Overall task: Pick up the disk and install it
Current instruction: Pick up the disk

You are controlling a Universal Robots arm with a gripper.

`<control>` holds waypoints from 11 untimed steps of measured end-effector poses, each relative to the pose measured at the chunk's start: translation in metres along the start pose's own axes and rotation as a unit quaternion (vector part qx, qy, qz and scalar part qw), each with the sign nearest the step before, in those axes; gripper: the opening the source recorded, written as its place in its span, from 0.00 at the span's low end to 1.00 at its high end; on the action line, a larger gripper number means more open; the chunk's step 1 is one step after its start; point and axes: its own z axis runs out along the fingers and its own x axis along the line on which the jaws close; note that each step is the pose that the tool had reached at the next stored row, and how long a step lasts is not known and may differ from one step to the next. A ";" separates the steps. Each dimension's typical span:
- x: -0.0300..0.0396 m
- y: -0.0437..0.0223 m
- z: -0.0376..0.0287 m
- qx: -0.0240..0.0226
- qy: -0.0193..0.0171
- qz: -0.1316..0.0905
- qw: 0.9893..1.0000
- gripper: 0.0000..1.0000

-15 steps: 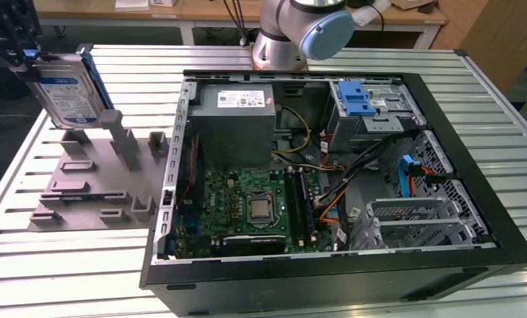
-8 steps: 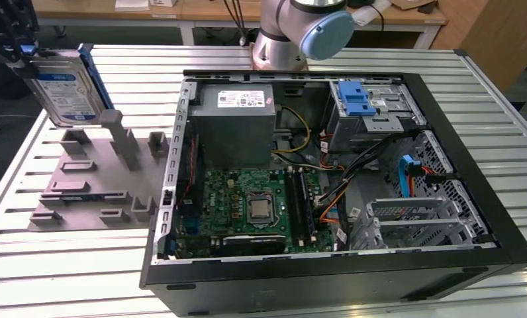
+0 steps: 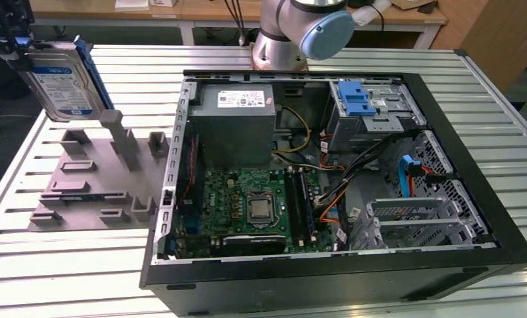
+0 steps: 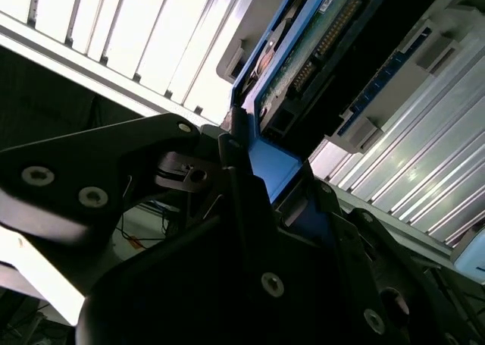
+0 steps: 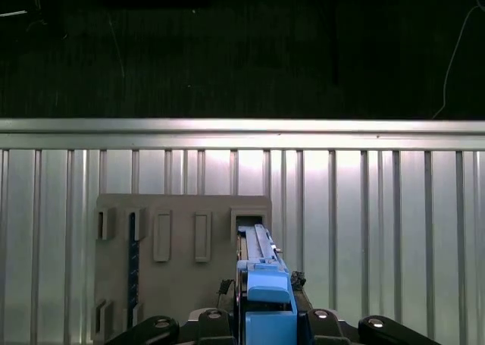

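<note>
Slatted table point(image 3: 60, 265) w/ open PC case point(image 3: 475, 265); fingers point(image 4: 236, 178) clamped on disk point(image 3: 62, 83) above grey holder point(image 3: 78, 185).

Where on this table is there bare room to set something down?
Bare slats lie on the table in front of the grey fixture, beside the computer case on the exterior view's left, and in a strip along the case on that view's right. Inside the case is crowded with motherboard and cables. The claw holds the disk over the fixture.

We log disk point(image 5: 264, 299) cut by first wrist view's edge, label point(image 3: 60, 85) print too small; arm point(image 3: 286, 40), well apart from disk, cropped.
</note>
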 end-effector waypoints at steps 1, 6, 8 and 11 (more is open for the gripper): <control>0.0000 0.0000 -0.0010 0.000 0.000 0.000 1.000 0.36; -0.0001 0.0002 -0.0069 0.000 0.000 0.000 1.000 0.36; -0.0002 0.0002 -0.0092 0.000 0.000 0.000 1.000 0.36; -0.0002 0.0003 -0.0126 0.000 0.000 0.000 1.000 0.36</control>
